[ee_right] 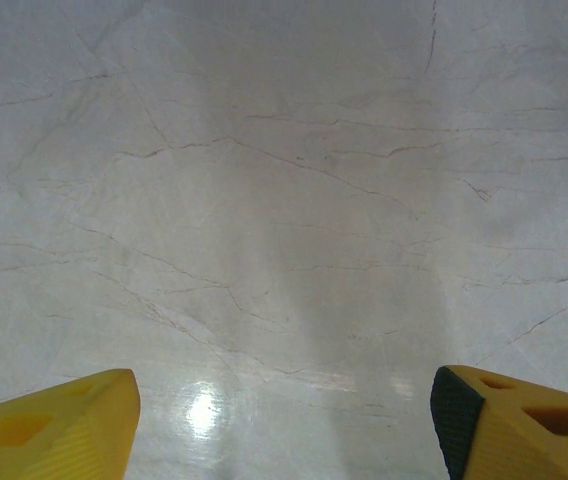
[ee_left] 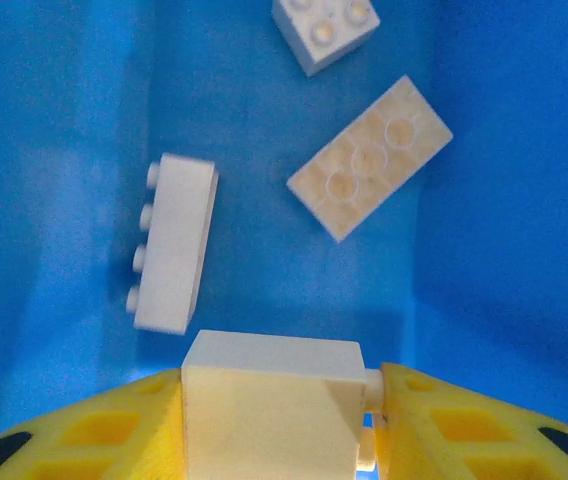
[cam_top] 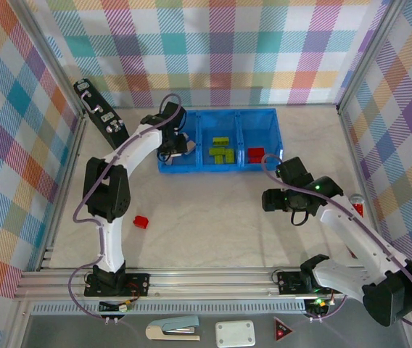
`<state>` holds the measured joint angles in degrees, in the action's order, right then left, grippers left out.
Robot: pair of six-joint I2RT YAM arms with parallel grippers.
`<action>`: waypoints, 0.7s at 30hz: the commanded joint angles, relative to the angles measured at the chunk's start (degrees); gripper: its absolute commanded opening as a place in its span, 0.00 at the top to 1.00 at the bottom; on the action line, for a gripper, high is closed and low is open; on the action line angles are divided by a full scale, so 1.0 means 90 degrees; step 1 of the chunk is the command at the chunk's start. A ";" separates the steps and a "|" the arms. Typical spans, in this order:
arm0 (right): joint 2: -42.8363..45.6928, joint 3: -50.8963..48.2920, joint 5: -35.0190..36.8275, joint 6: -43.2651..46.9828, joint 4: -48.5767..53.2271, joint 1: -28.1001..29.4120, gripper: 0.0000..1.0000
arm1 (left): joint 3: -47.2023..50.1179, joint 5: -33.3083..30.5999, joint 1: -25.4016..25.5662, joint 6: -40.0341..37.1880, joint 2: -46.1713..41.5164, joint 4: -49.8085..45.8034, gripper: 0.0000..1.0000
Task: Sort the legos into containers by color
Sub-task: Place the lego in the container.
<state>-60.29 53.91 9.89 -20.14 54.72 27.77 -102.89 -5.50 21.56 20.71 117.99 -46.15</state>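
The blue tray (cam_top: 224, 111) holds the three containers side by side. My left gripper (cam_top: 180, 148) hangs in the left container, shut on a cream lego (ee_left: 272, 405) pinched between its yellow fingers (ee_left: 84, 440). Below it, three cream legos (ee_left: 174, 245) (ee_left: 369, 158) (ee_left: 324, 30) lie on the blue floor (ee_left: 64, 120). Green legos (cam_top: 223, 150) fill the middle container and a red lego (cam_top: 255, 153) lies in the right one. Another red lego (cam_top: 141, 222) sits on the table near the left arm. My right gripper (cam_top: 271, 199) (ee_right: 284, 430) is open over bare table.
A black device (cam_top: 101, 114) leans along the left wall. Beyond the front rail lie a stapler-like tool (cam_top: 172, 330), a small white box (cam_top: 235, 333) and a red triangle sign (cam_top: 282, 330). A red-topped can (cam_top: 356, 205) stands by the right wall.
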 commanded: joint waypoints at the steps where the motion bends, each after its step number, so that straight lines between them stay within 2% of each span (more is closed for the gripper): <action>1: 0.0126 -0.0043 0.0039 -0.0046 0.0062 0.0030 0.22 | -0.0568 -0.0246 -0.0072 -0.0262 0.0355 0.0094 0.54; 12: 0.0119 -0.0062 -0.0014 -0.0037 0.0036 0.0030 0.22 | -0.1972 -0.1351 -0.0081 -0.0942 0.1546 0.0265 0.54; 21: 0.0029 -0.0062 -0.0053 -0.0028 0.0036 0.0030 0.22 | -0.2184 -0.1638 -0.0081 -0.1115 0.2047 0.0382 0.54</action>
<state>-59.83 53.89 9.85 -20.16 54.72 27.77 -121.03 -17.85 21.54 12.16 135.13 -43.13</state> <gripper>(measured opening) 0.781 0.465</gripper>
